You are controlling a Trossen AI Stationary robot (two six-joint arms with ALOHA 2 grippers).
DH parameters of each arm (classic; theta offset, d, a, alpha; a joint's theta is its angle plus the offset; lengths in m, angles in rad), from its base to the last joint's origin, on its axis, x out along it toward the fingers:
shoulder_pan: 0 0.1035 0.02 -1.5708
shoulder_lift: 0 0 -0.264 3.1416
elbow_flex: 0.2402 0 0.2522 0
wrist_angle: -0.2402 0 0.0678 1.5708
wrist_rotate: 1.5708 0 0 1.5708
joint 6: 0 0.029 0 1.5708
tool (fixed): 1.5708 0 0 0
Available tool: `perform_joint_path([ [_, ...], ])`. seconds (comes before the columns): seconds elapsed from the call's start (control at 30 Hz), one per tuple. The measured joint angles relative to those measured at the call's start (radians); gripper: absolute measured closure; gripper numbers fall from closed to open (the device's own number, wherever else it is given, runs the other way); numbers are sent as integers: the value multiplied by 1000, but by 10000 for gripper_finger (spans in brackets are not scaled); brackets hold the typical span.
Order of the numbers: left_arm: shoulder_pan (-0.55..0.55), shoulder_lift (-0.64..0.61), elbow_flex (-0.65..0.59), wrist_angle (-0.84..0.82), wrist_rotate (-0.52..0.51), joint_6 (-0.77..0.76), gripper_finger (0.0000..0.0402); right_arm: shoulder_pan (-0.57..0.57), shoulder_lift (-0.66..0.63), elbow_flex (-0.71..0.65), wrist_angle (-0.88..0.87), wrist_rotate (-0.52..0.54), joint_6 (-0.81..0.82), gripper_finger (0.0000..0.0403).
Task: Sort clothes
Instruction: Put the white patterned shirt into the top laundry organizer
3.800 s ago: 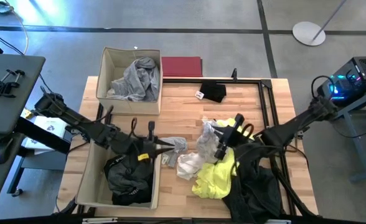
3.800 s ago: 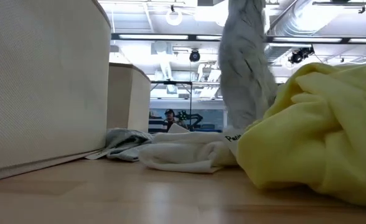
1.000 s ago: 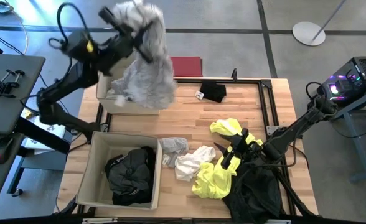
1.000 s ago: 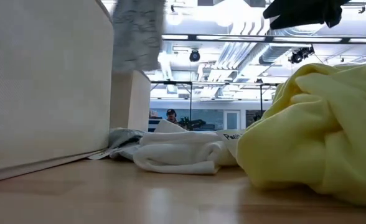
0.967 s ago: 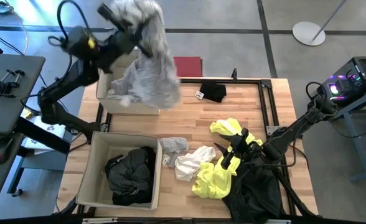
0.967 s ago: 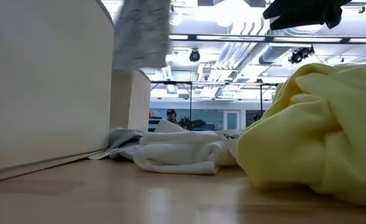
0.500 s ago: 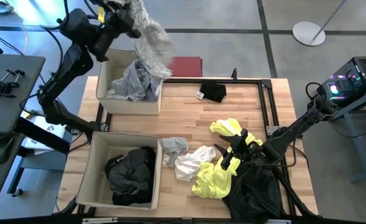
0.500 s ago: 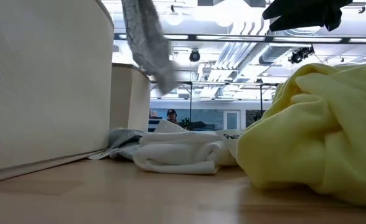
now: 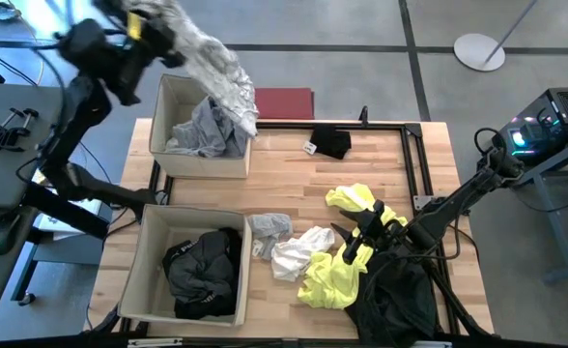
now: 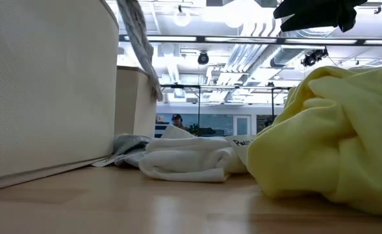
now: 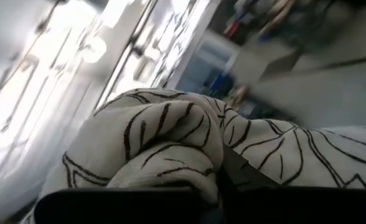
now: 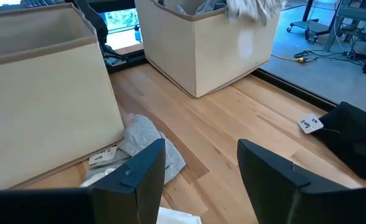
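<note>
High view, near edge first: a black garment (image 9: 392, 302) lies heaped at about 5 o'clock on the table (image 9: 361, 174), touching a neon yellow garment (image 9: 337, 275) just beside it. The right gripper (image 9: 352, 244) hovers over that yellow heap with fingers partly open and nothing between them; the right wrist view shows bare wood in the gap. Just toward 9 o'clock of the yellow piece lies a white garment (image 9: 294, 253), then a small light grey piece (image 9: 269, 229) touching the near beige box (image 9: 149, 280), which sits at 7 o'clock and holds dark clothes (image 9: 202, 275). Farther back, at 12 o'clock, a small black garment with a white tag (image 9: 330, 143) lies alone near the table's far edge, with a dark red rectangle (image 9: 282, 102) just beyond it. At 11 o'clock stands the far beige box (image 9: 168, 97) with a grey garment (image 9: 207, 130) inside. Above and beyond that box the left gripper (image 9: 144, 21) is raised high, fingers clamped tight on a pale patterned garment (image 9: 216, 72) that trails down and across the box's far right corner. Left wrist view shows the same cloth, white with thin black lines, bunched between the fingers.
</note>
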Motion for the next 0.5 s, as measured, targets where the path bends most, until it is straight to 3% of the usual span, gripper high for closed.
perform_joint_path([
  [0.13, 43, -46, 0, 0, -77, -4, 401, 0, 0, 0, 7, 0, 0, 215],
  [0.27, 97, -68, 0, -99, -49, -142, 401, 0, 0, 0, 23, 0, -2, 215],
  [0.5, 183, -37, -31, -383, 288, -459, 401, 0, 0, 0, 30, -1, -19, 215],
])
